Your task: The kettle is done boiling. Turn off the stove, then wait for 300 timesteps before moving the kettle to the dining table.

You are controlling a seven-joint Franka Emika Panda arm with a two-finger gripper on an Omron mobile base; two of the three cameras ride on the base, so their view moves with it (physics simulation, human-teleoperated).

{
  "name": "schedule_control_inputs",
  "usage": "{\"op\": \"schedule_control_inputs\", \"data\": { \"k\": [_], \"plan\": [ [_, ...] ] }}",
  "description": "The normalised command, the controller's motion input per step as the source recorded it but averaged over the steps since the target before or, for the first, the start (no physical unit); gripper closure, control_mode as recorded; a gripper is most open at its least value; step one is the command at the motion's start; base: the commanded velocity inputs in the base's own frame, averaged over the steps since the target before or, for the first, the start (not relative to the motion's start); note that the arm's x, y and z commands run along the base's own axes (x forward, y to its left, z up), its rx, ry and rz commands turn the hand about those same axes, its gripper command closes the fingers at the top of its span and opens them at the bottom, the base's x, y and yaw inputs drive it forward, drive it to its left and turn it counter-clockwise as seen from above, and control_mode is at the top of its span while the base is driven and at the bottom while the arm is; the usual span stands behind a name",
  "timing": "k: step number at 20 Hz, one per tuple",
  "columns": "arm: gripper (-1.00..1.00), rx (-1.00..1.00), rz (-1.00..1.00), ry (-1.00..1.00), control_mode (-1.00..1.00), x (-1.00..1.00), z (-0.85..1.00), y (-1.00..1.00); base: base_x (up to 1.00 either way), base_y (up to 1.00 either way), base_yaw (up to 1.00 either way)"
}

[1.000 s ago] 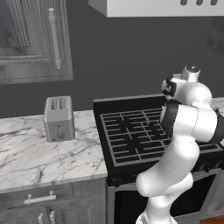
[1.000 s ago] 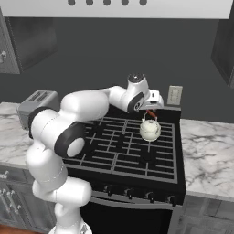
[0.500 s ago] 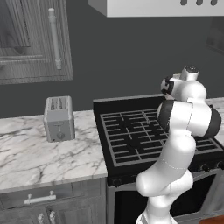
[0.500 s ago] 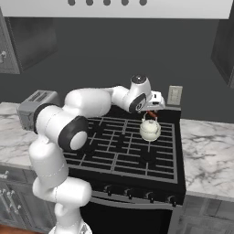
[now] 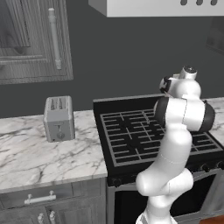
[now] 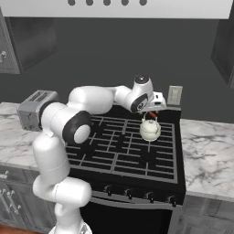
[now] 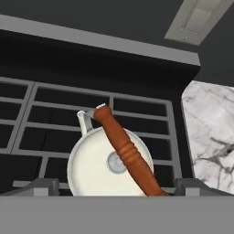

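The cream-white kettle (image 6: 150,130) stands on the back right burner of the black stove (image 6: 119,154). Seen from the hand, the kettle (image 7: 93,171) lies straight below, its reddish-brown handle bar (image 7: 125,150) running diagonally across the lid. My gripper (image 6: 151,113) hangs open just above that handle. In the hand view the gripper (image 7: 116,186) has one fingertip on each side of the kettle, with nothing held. Dark knobs (image 6: 137,194) line the stove's front edge. In the left base view my own arm hides the kettle. The dining table is out of view.
A grey toaster (image 5: 59,117) stands on the marble counter (image 5: 39,157) left of the stove. More marble counter (image 6: 205,146) lies to the right. A wall outlet (image 6: 174,95) sits behind the kettle, and a range hood (image 6: 114,7) hangs overhead.
The arm's elbow has swung up and to the right, and the hand has shifted slightly over the kettle. The kettle has stayed in place and the jaws have stayed wide.
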Motion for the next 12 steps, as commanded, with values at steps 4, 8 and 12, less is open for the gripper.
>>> {"op": "schedule_control_inputs", "data": {
  "k": [4, 8, 12],
  "plan": [
    [-1.00, 0.00, 0.02, 0.02, -1.00, 0.15, -0.07, -0.06, 0.00, 0.00, 0.00],
    [-1.00, 0.00, 0.02, 0.01, -1.00, 0.16, -0.05, -0.06, 0.00, 0.00, 0.00],
    [-1.00, 0.00, 0.02, 0.03, -1.00, 0.19, -0.10, -0.05, 0.00, 0.00, 0.00]
  ]
}}
